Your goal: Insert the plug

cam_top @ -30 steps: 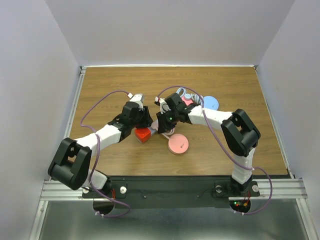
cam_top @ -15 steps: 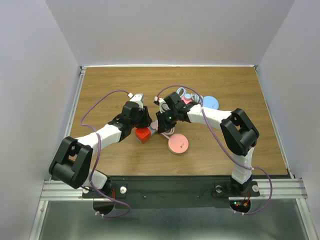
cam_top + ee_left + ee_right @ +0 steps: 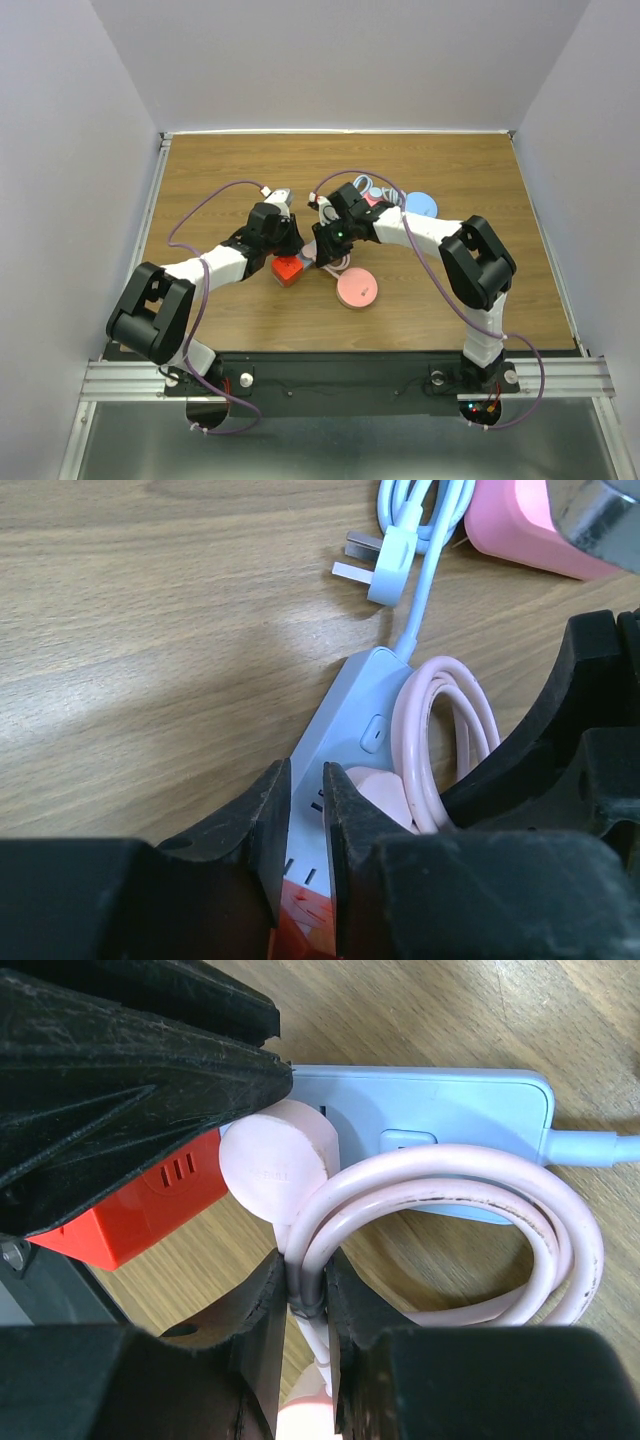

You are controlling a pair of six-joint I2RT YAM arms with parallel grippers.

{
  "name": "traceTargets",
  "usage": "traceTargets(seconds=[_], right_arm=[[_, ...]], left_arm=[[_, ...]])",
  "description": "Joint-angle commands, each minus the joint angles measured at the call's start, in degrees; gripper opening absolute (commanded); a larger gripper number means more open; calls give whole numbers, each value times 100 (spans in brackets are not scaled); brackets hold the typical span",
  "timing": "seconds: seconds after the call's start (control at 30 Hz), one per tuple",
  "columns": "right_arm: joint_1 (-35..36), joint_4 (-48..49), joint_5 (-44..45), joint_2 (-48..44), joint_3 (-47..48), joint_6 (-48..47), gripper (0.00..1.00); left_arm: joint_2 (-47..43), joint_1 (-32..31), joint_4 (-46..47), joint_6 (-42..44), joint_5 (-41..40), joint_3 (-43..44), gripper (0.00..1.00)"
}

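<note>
A pale blue power strip (image 3: pixel 345 730) lies on the wooden table, with a red block (image 3: pixel 287 269) at its near end. A round pink plug (image 3: pixel 275 1160) sits on the strip's face (image 3: pixel 450 1100). I cannot tell how deep its pins are in. My right gripper (image 3: pixel 305 1280) is shut on the tied neck of the coiled pink cable (image 3: pixel 450 1190) just behind the plug. My left gripper (image 3: pixel 307 780) is over the strip beside the plug (image 3: pixel 378 792), with its jaws almost together and nothing between them. In the top view both grippers, left (image 3: pixel 290 248) and right (image 3: pixel 322 252), meet at the strip.
The strip's own pale blue plug (image 3: pixel 385 565) and its cord lie on the wood beyond it. A pink disc (image 3: pixel 356 288) lies in front of the right gripper. A blue disc (image 3: pixel 421 205) and a pink object (image 3: pixel 530 525) lie behind it.
The left arm's elbow and rear link have shifted slightly to the right. Both grippers stay at the strip, the right with the same hold, the left with its jaws now closer together.
</note>
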Motion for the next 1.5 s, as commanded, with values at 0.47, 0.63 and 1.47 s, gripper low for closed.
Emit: traceTargets(seconds=[0.47,0.63,1.47], right_arm=[[33,71,563,319,501,99,1],[51,27,650,407,545,205,0],[-27,-210,1108,461,1020,433,6]], left_arm=[[-362,-102,205,-56,-24,29,27],[-635,-102,196,-170,126,-155,27],[789,-198,-454,-3,477,407,10]])
